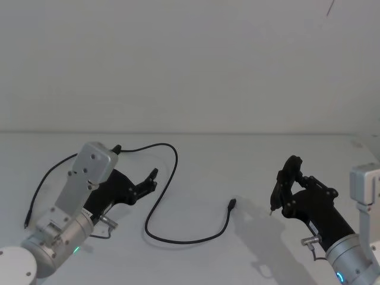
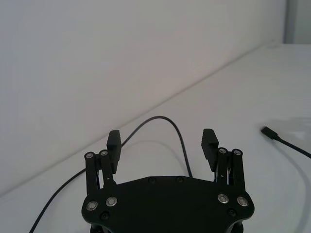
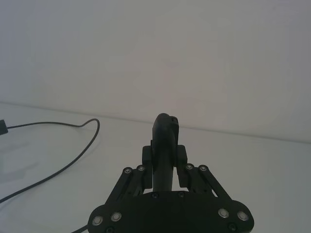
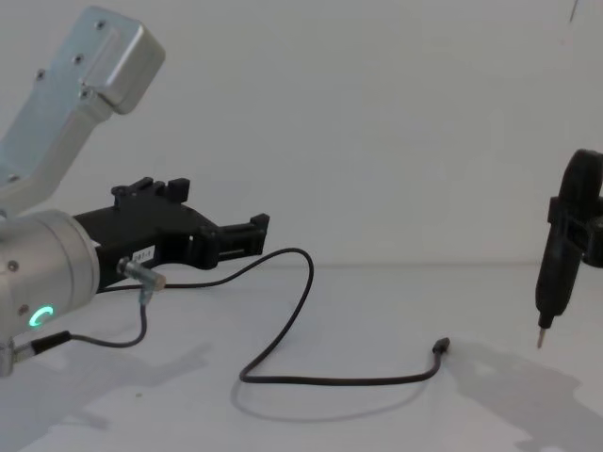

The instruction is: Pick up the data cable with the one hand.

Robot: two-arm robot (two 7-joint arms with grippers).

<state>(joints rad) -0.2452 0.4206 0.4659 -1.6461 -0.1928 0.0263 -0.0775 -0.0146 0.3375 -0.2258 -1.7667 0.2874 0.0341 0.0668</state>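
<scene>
White worktop (image 1: 249, 160) carries everything. The bulky black left pincer (image 1: 145, 181) hovers near left, jaws spread wide and empty. The slim black right pincer (image 1: 279, 191) is parked near right, closed on a black metal-tipped tool. The thin black data cable (image 1: 177, 161) loops just beyond the left jaws towards the centre. A high or off-line closure would likely just nudge the limp cable aside.

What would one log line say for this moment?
data cable: loose on table | left tool: open beside it, empty | right tool: still, holding a black metal-tipped tool

Lab test bench, white tabletop (image 1: 237, 160), plain wall (image 1: 178, 59)
</scene>
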